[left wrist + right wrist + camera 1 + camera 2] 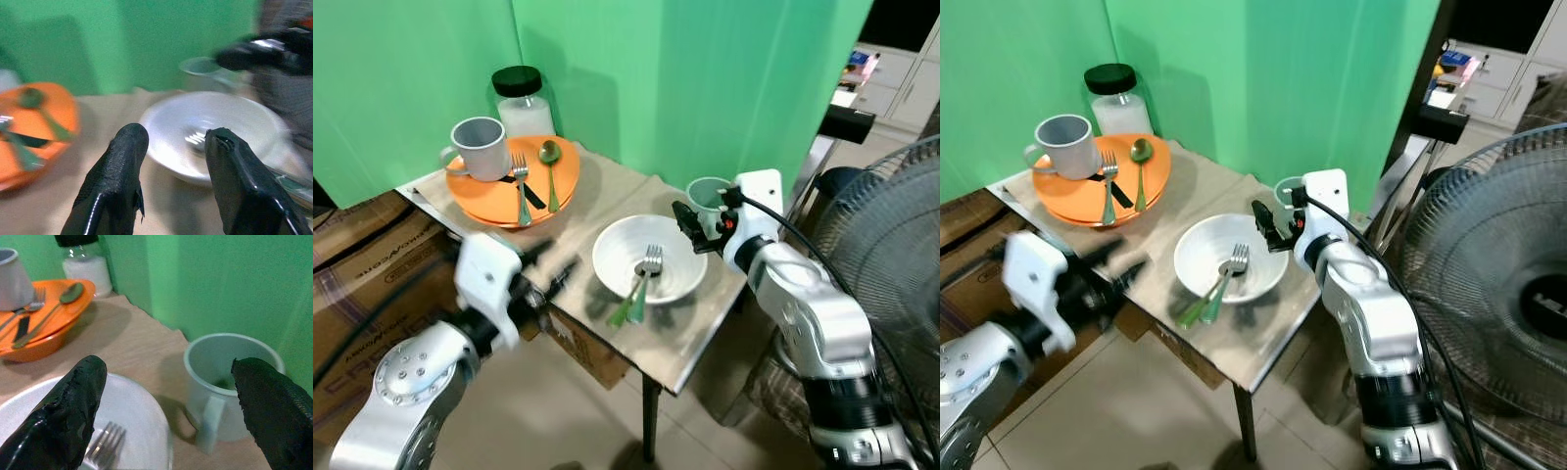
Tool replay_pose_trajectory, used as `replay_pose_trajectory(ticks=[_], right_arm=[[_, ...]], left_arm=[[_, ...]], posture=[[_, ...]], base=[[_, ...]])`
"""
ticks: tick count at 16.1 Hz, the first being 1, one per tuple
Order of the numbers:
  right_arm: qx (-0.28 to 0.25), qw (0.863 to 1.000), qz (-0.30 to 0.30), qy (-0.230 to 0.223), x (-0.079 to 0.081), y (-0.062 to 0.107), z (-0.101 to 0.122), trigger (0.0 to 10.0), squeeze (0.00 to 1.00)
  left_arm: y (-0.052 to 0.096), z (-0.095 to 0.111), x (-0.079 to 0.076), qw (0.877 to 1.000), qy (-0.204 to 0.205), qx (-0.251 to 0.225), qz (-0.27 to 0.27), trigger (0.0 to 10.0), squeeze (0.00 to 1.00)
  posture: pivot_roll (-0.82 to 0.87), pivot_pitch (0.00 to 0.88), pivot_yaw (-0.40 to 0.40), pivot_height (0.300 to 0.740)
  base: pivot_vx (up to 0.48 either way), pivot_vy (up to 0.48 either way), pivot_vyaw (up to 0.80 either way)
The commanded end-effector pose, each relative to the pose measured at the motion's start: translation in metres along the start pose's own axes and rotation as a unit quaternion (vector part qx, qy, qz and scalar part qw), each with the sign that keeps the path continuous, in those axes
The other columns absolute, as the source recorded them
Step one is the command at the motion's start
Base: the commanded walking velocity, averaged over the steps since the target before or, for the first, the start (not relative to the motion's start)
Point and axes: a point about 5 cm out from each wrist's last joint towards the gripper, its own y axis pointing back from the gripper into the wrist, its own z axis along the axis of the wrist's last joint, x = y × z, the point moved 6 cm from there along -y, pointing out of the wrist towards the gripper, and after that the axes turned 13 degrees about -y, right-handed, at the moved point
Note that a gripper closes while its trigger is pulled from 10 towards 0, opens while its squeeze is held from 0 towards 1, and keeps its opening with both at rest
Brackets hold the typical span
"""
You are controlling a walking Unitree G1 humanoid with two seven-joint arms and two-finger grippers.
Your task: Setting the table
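The right gripper (690, 223) has its two black fingers spread wide and holds nothing. It hangs well above the table (597, 201), between the white bowl (649, 259) and the pale green mug (707, 195). From the right wrist view, the mug (230, 384) sits in the gap between the fingers, so I think the gripper is lined up to take it by its sides.

The left gripper (553, 269) is open too, and empty. It is well above the near edge of the table, pointing at the bowl (this picture is blurry).

A fork (646, 269) and a spoon with a green handle lie in the white bowl, with their handles sticking out over the rim. That looks like one place being laid.

Farther back sits an orange plate (489, 201). It carries a grey mug (480, 149), another fork (521, 186), a green spoon (550, 171) and a dark knife. They are likely waiting there to be set out. A jar with a black lid (524, 98) stands behind the plate, by the green wall.
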Motion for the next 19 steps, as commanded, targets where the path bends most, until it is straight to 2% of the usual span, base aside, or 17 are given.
replay_pose_trajectory(ticks=[1,4,5,7,9,10,12,15,19], right_arm=[[0.014,1.000,-0.013,0.009,-0.003,-0.003,-0.002,10.0,1.00],[0.035,0.999,-0.034,-0.004,-0.010,-0.015,-0.006,10.0,1.00],[0.047,0.998,-0.045,-0.021,-0.014,-0.023,-0.008,10.0,1.00],[0.062,0.995,-0.061,-0.041,-0.019,-0.033,-0.009,10.0,1.00],[0.071,0.994,-0.073,-0.041,-0.024,-0.039,-0.009,10.0,1.00],[0.079,0.993,-0.076,-0.054,-0.024,-0.043,-0.010,10.0,0.00],[0.088,0.991,-0.064,-0.078,-0.020,-0.046,-0.011,10.0,0.00],[0.104,0.991,-0.053,-0.063,-0.017,-0.046,-0.017,10.0,0.00],[0.105,0.990,-0.086,-0.049,-0.031,-0.049,-0.020,10.0,0.00]], left_arm=[[0.001,0.000,-0.009,1.000,0.005,0.000,-0.031,10.0,0.00],[0.006,-0.007,-0.018,0.997,-0.011,0.018,-0.069,10.0,0.00],[0.006,-0.008,-0.019,0.997,-0.018,0.019,-0.079,10.0,0.00],[0.006,-0.007,-0.020,0.996,-0.022,0.017,-0.090,10.0,0.00],[0.006,-0.006,-0.020,0.995,-0.025,0.015,-0.095,10.0,0.00],[0.007,-0.005,-0.020,0.995,-0.026,0.013,-0.098,10.0,0.00],[0.008,-0.004,-0.019,0.995,-0.026,0.011,-0.097,10.0,0.00],[0.007,-0.004,-0.018,0.995,-0.028,0.011,-0.095,10.0,0.00],[0.004,-0.002,-0.016,0.995,-0.029,0.004,-0.091,10.0,0.00]], posture=[[-0.01,0.000,0.033,0.740],[-0.02,0.000,0.027,0.740],[-0.02,0.000,0.027,0.740],[-0.01,0.000,0.020,0.740],[-0.01,0.000,0.018,0.740],[-0.01,0.000,0.018,0.740],[0.00,0.000,0.011,0.740],[0.00,0.000,0.011,0.740],[-0.01,0.000,0.012,0.740]], base=[[0.000,0.000,0.00],[0.000,0.000,0.00],[0.000,0.000,0.00],[0.000,0.000,0.00],[0.000,0.000,0.00],[0.000,0.000,0.00],[0.000,0.000,0.00],[0.000,0.000,0.00],[0.000,0.000,0.00]])
